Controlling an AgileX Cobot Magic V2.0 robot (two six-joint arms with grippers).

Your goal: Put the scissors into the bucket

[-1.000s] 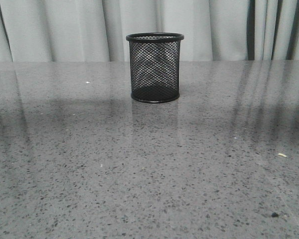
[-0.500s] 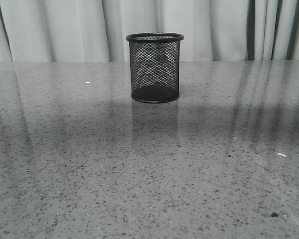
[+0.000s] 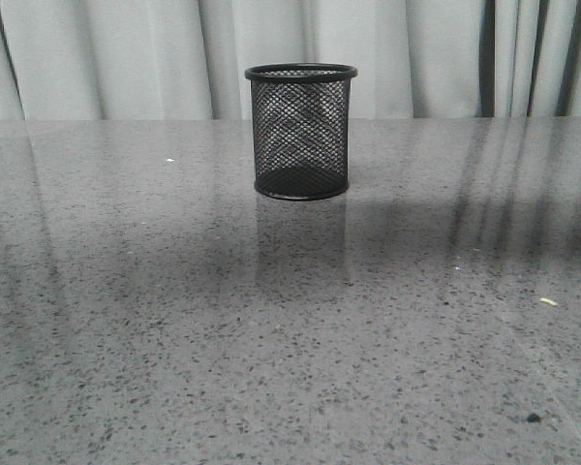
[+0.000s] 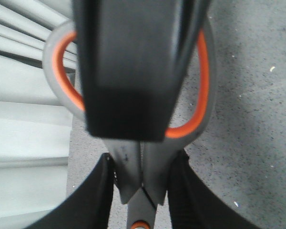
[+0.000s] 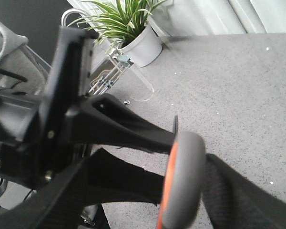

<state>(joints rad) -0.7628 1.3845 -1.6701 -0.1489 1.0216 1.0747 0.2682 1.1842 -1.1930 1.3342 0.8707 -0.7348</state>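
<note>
The bucket [image 3: 301,131], a black wire-mesh cup, stands upright at the back middle of the grey table [image 3: 174,349]. No arm shows in the front view. In the left wrist view my left gripper [image 4: 142,191] is shut on the neck of the scissors [image 4: 128,167], which have grey handles lined with orange. A black finger of the other gripper [image 4: 128,71] covers the handles. In the right wrist view my right gripper [image 5: 181,191] is open at a grey and orange handle loop [image 5: 186,162], with the left gripper's fingers [image 5: 119,126] alongside. The blades are hidden.
Grey curtains hang behind the table. A potted plant [image 5: 133,28] and a clear rack [image 5: 109,76] stand off the table's side in the right wrist view. Small specks lie on the table at the front right [image 3: 548,301].
The dark shadow band on the table has drifted toward the front edge. The bucket has not moved.
</note>
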